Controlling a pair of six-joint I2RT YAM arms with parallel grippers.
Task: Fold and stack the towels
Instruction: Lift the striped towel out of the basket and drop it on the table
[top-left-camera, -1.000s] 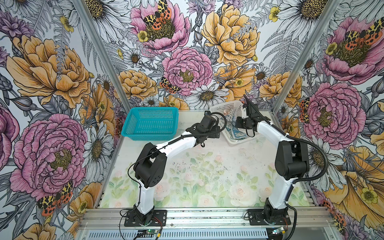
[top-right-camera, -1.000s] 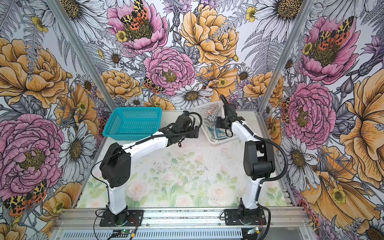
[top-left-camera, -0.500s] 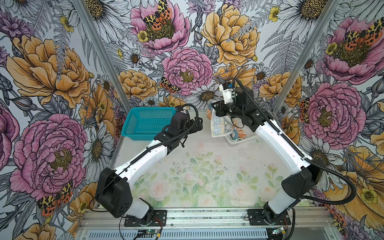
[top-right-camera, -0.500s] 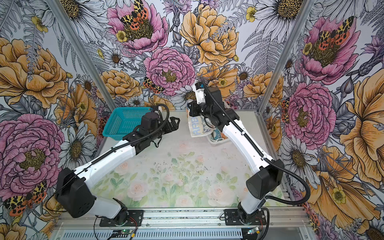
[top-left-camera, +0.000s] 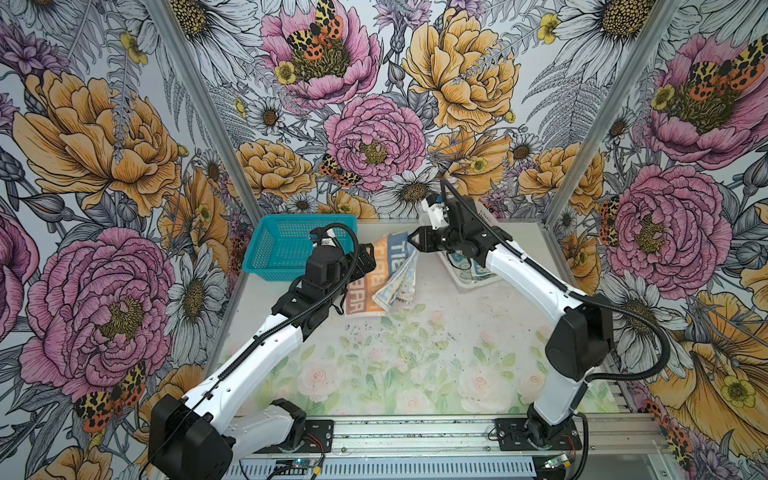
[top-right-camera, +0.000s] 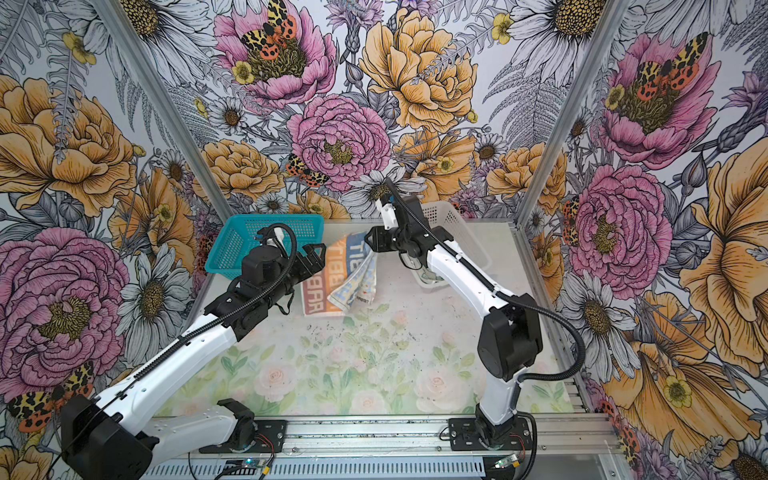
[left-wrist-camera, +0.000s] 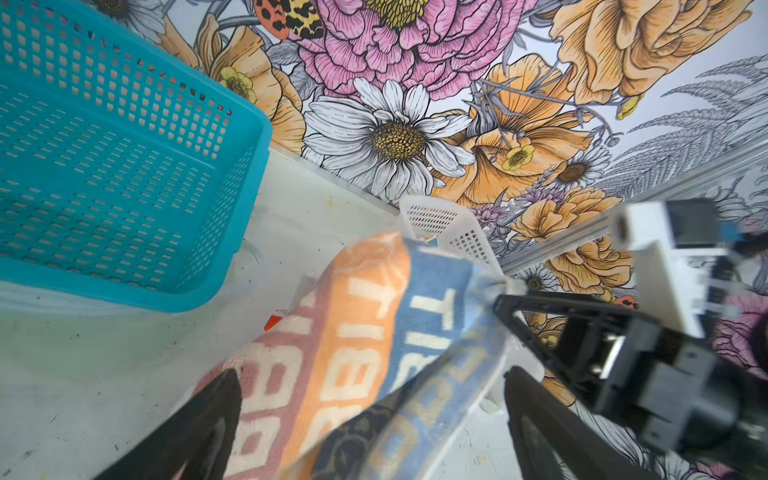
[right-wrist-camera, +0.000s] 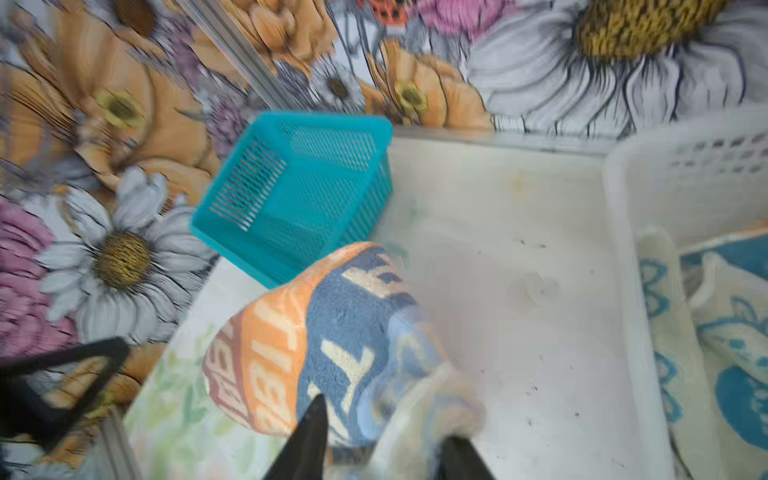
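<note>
Slanting from the part-open right gripper (left-wrist-camera: 503, 336), the towel (left-wrist-camera: 353, 332) runs lengthwise between jaws of the wide-open left gripper (left-wrist-camera: 372, 376).

Hidden behind the left gripper (top-left-camera: 369, 261) in both top views: one side of the lettered towel (top-left-camera: 376, 286). Cut off at the left wrist view's edge: that towel's lower part. Smeared by blur in the right wrist view: the cloth between the fingers of the right gripper (right-wrist-camera: 384, 419); cannot tell whether pinched or loose. Mostly covered by the right arm (top-right-camera: 461, 270), near the back right corner of the table (top-left-camera: 415, 332): the white basket (top-right-camera: 455, 226). Cropped and blurred inside it: a teal towel (right-wrist-camera: 739, 399), print unreadable. Cut by the left wrist view's edges: the blue basket (left-wrist-camera: 124, 166).
</note>
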